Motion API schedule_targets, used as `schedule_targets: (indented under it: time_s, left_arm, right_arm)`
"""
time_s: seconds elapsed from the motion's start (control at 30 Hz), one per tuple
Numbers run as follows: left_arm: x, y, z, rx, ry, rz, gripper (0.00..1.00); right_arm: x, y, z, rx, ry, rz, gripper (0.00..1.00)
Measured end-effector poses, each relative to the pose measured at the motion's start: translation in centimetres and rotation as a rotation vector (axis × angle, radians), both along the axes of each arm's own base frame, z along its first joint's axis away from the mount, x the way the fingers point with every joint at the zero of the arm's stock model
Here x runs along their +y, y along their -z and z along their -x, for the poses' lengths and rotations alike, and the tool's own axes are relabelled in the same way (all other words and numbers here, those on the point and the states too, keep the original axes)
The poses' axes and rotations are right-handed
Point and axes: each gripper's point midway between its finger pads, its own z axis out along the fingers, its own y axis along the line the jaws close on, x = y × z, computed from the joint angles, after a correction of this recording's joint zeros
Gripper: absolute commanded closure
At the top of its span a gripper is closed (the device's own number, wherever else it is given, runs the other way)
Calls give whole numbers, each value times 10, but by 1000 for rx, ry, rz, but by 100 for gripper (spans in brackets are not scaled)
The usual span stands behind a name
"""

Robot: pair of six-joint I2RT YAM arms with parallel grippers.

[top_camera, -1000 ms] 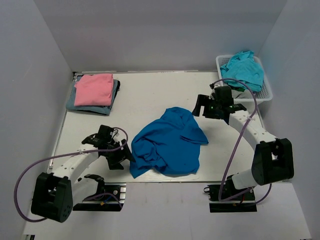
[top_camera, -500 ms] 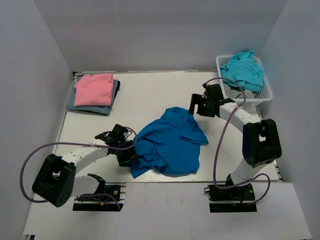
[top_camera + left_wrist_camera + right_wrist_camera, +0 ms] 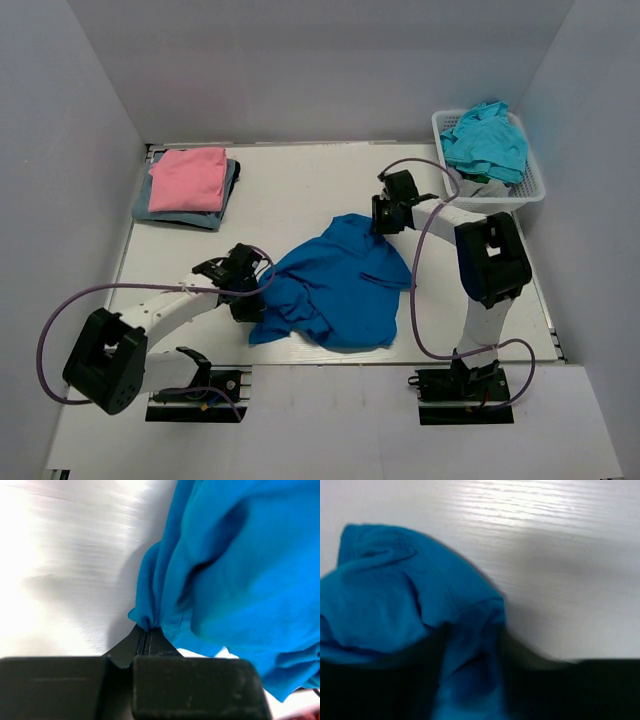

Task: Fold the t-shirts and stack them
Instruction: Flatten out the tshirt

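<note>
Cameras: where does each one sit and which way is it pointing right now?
Top external: above and behind the bases, looking down on the table; both arms show whole.
Left wrist: low over the table, facing the blue t-shirt; the left gripper pinches its edge.
Right wrist: looks past the right gripper at the shirt's far edge; its fingers are a dark blur.
All three share the blue t-shirt.

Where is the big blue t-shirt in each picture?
Top external: blue t-shirt crumpled in the middle of the white table.
Left wrist: fills the right side, edge pinched by the left gripper.
Right wrist: lower left, blurry.
Shared landmark: the white table beneath it.
</note>
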Motion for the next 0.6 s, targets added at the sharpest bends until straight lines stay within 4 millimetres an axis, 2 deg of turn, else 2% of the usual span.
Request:
schedule_targets:
  time_s: [0.03,0.07,0.2,0.27,0.33,0.37,0.43,0.5,0.6]
  left_arm:
    - [3,-3,-1,-12,-5,-14,100]
    - [7,-9,-4,-31,-12,-30,100]
    - [13,-36,-21,-96,-40,-81,100]
    - [16,-55,-36,-144,-67,-112,100]
    - [20,-81,-52,-203,-107,-146,100]
    - [23,-94,-60,-237,-129,-161,100]
    - [30,-129,-79,-320,-184,-191,100]
    - [37,-165,-97,-417,-240,-214,100]
    - [50,-231,-120,-596,-323,-226,100]
  right_arm:
    - [2,4,2,6,-9,7,94]
    - [4,6,3,12,-15,11,100]
    - [0,11,3,21,23,41,100]
    - [-6,5,-2,-2,47,62,100]
    - [-13,-12,-6,-44,76,84,100]
    - [-17,-27,-9,-79,91,89,100]
    - [-24,-71,-18,-175,130,95,100]
    - [-31,-130,-28,-309,158,86,100]
    - [-46,-236,-27,-547,213,46,100]
